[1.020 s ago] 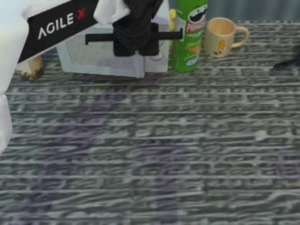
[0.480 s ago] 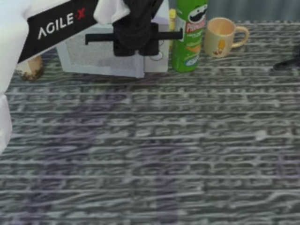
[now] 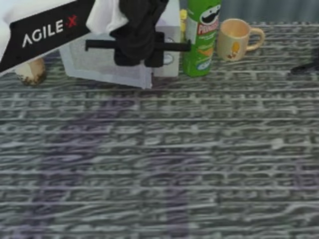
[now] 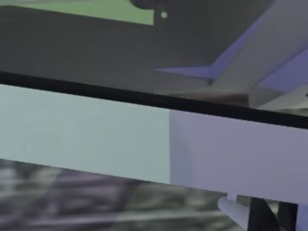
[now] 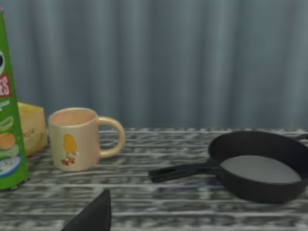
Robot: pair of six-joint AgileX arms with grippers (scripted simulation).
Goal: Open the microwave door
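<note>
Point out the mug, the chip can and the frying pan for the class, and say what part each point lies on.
mug [image 5: 72, 139], right wrist view, on its outer wall by the yellow figure.
chip can [image 3: 201, 37], top view, on its green side.
frying pan [image 5: 262, 168], right wrist view, on its grey inner base.

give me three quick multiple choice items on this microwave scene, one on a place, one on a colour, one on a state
1. What stands directly right of the small white boxy microwave in the top view?
A. tall green chip can
B. black frying pan
C. nothing

2. The ceramic mug is
A. blue
B. beige with a yellow figure
C. black

3. The white microwave door with grey mesh window is
A. removed
B. flat shut
C. slightly ajar

Answers: 1 A, the can stands just right of it; 2 B, both views show it; 3 C, its free edge under the left claw stands out from the body.
</note>
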